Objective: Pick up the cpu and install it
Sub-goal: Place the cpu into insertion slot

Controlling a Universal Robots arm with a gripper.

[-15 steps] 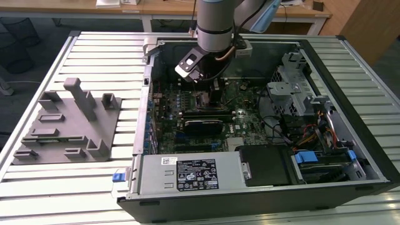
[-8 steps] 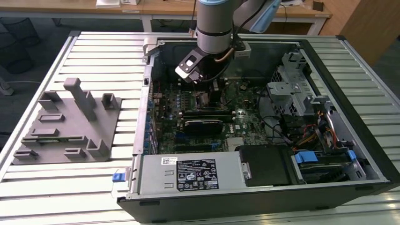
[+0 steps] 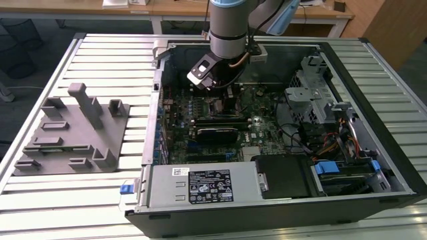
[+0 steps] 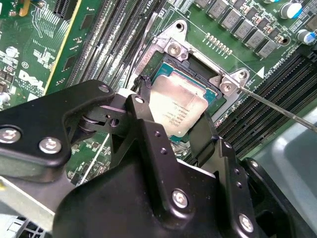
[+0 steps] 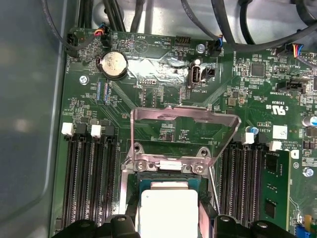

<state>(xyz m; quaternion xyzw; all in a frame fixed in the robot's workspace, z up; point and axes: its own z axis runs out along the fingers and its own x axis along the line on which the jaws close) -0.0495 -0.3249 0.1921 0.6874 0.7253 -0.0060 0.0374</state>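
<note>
**Silver slatted table point(image 3: 100, 55), open computer case point(image 3: 280, 220): the cpu point(image 4: 179, 104) is down at its socket point(image 4: 198, 62)**

Reaching down into the case from above is the arm point(image 3: 227, 30). In the second wrist view its gripper point(image 4: 174, 116) is set narrow. The two black fingers point(image 4: 148, 134) are pulled in against two sides of the cpu, one on each side. They look to be holding it.

The cpu is a flat silver square. It lies flat between the fingers, inside the socket frame or just above it. I cannot tell if it has dropped all the way in. In the first wrist view it sits in the same spot point(image 5: 166, 213), with its edges lined up with the frame.

Around it, the metal flap point(image 5: 183, 131) that covers the socket is open and tipped up, well clear of the chip. The thin lever point(image 4: 277, 106) sticks out to the side and is not hooked down.

Next comes the green board point(image 5: 163, 89), with long black slots on both sides of the socket.

Farther out, on the exterior view's left, a grey block point(image 3: 73, 130) with posts stands on the table, well apart from the case.

So I judge the picking up and carrying are done. The chip is at its place, but the flap is not shut and the lever is not locked.
</note>
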